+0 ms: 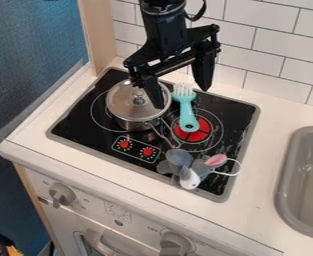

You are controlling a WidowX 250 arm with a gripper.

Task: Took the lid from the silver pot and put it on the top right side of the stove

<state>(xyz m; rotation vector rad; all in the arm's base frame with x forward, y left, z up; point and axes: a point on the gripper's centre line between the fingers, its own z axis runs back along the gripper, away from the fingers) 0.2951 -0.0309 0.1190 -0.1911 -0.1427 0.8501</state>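
- Wooden post (96, 35), upright, beside the far left corner of the table (35, 150).
- Grey knob (62, 194) on the panel below the table's near edge, towards the left.
- Silver pot (133, 123), upright on the left part of the stove (72, 142), its handle pointing towards the near right corner.
- Lid (124, 102), on top of the pot, its small knob facing up.
- Two red dials (124, 144) near the middle of the stove's near edge, side by side, in front of the pot.
- Jaws (183, 98) of the black arm, above the far half of the stove, spread wide and grasping nothing; one side is over the lid, the other beyond the fork.
- Turquoise fork (186, 109), right of the pot, tines towards the stove's far edge, handle end over the red burner (193, 136).
- Grey toy mouse (179, 159), at the stove's near right corner, with a pink ear and a pale tail looping by the right edge.
- Grey sink (287, 185), set into the table's right part, apart from the stove.
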